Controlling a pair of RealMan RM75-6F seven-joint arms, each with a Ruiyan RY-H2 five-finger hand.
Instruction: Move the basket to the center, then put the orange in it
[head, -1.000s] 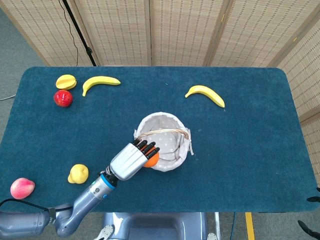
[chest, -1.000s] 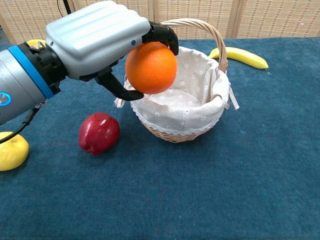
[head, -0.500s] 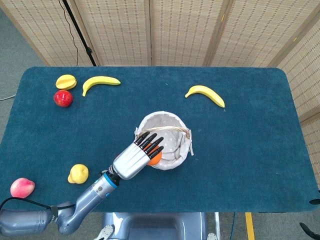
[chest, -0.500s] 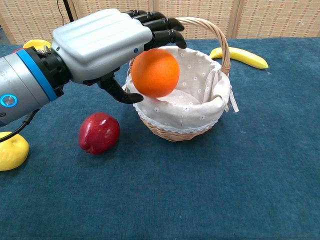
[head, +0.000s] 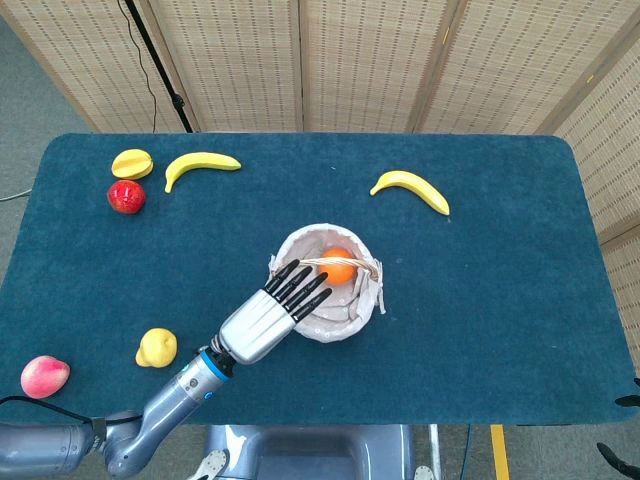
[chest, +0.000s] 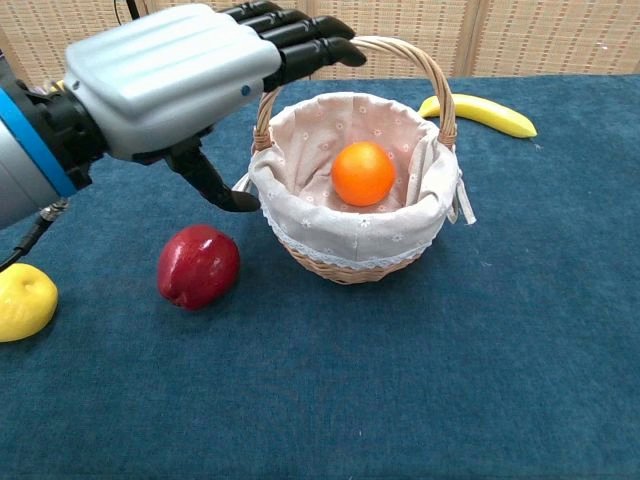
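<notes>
Just past the left hand's (chest: 175, 85) outstretched fingertips, the orange (chest: 363, 173) sits inside the basket (chest: 350, 245). Fingers spread, holding nothing. Looks like the placing step is done; next move is probably just pulling the hand clear of the handle. Right hand only partly visible.

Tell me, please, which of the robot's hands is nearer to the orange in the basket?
Left. The left hand hovers open beside the basket holding the orange; the right hand is only partly in view, far off to the right.
</notes>
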